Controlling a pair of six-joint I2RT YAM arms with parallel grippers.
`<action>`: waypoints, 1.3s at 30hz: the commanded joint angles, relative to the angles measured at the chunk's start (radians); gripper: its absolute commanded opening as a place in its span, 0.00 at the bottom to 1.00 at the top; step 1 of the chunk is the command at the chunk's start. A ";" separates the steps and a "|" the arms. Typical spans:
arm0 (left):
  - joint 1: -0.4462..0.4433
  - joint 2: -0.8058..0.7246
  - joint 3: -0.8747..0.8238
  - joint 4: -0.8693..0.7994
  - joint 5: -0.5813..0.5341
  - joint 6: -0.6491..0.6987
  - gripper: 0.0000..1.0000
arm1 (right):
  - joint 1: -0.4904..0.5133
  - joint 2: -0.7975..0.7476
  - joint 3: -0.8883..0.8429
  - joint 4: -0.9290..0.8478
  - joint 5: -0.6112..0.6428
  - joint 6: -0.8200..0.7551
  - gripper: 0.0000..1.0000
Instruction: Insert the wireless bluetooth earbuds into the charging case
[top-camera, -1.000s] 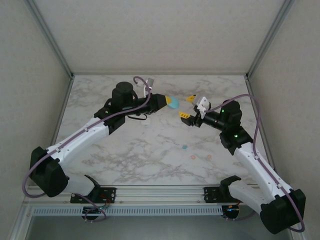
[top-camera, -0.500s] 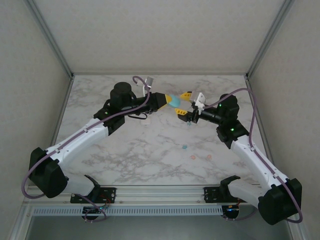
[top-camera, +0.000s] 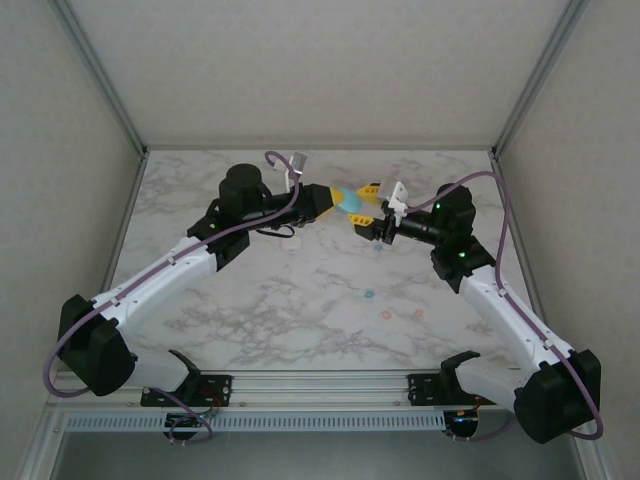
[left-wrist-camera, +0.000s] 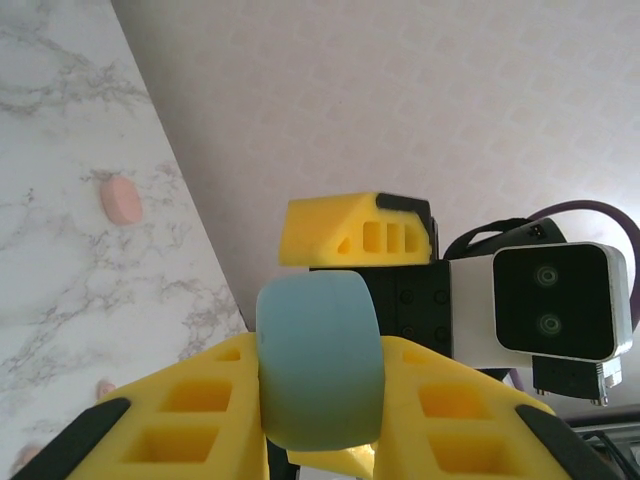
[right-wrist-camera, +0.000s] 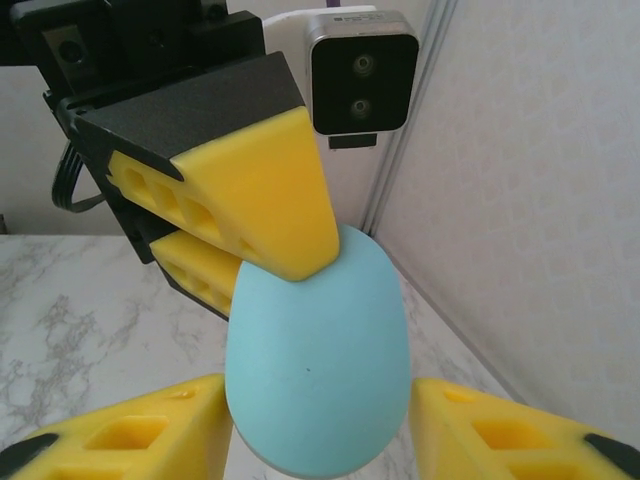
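Observation:
The teal charging case (top-camera: 351, 201) is held up over the back middle of the table, with my left gripper (top-camera: 344, 199) shut on it. In the left wrist view the case (left-wrist-camera: 320, 365) sits squeezed between the yellow fingers (left-wrist-camera: 190, 420). My right gripper (top-camera: 366, 207) faces it from the right. In the right wrist view its open fingertips (right-wrist-camera: 150, 430) flank the egg-shaped case (right-wrist-camera: 320, 370), almost touching both sides. Tiny earbuds lie on the marble below: a teal one (top-camera: 368, 295), two pink ones (top-camera: 385, 314) (top-camera: 418, 314) and another teal speck (top-camera: 378, 248).
The marble table (top-camera: 250, 310) is walled on three sides by white panels with metal corner posts (top-camera: 100, 75). A pink piece (left-wrist-camera: 122, 200) lies on the marble near the wall in the left wrist view. Both arm bases sit on the near rail (top-camera: 320, 385).
My right arm has swung left and up to the held case, and its jaws have narrowed round it. The left arm and the case have stayed put.

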 joint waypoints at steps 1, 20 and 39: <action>0.005 -0.007 0.000 0.043 0.041 -0.005 0.16 | 0.006 0.004 0.035 0.010 -0.013 0.020 0.46; 0.006 -0.197 -0.028 -0.226 -0.151 0.746 0.67 | 0.005 0.058 0.194 -0.329 -0.184 0.008 0.33; 0.025 -0.233 -0.193 0.028 0.105 1.109 0.66 | 0.035 0.143 0.353 -0.579 -0.362 -0.104 0.34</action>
